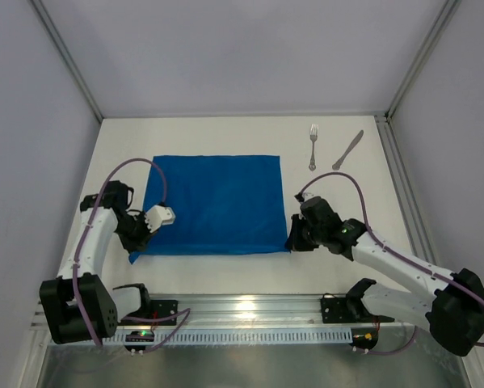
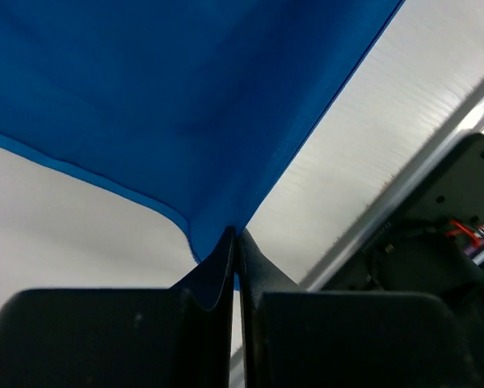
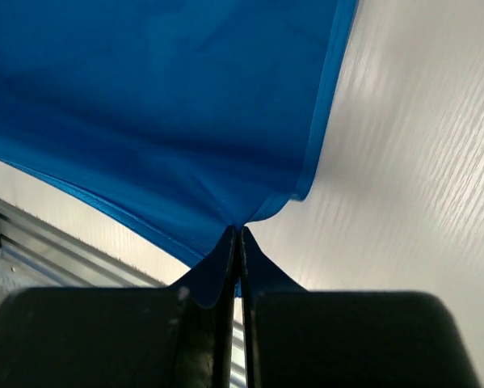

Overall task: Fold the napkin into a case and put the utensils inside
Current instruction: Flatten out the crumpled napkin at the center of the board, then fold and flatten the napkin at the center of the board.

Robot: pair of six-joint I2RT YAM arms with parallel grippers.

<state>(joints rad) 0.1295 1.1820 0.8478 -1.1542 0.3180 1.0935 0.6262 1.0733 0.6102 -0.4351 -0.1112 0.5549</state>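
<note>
While the bright blue, slightly shiny square cloth napkin (image 1: 213,204) lies spread on the white desk (image 1: 225,133), both arms have hold of its near edge. In the top view the cloth is one broad, nearly square sheet. Its far edge runs straight across the back part of the desk and its near edge lies just ahead of the arms' bases.

The left gripper (image 1: 136,245) sits at the near left corner. In the left wrist view, its two dark fingers are pressed almost together, and a pinch of the napkin (image 2: 169,105) is caught between the tips of the left gripper (image 2: 235,234). From that point the blue cloth fans away, and its hemmed edge curves off to the left over the pale desk.

The right gripper (image 1: 292,241) is at the near right corner. In the right wrist view, the fingers of the right gripper (image 3: 237,233) are likewise closed to a thin slit on the napkin (image 3: 161,105). Around the grip the cloth is drawn up into small creases. The side hem runs up and away on the right.

The small silver metal fork (image 1: 313,145) lies on the bare desk beyond the far right corner of the napkin, near it but not touching, with its tines pointing away from the arms. The slim silver metal table knife (image 1: 347,150) lies just to the right of the fork, tilted, apart from both the fork and the cloth.
</note>
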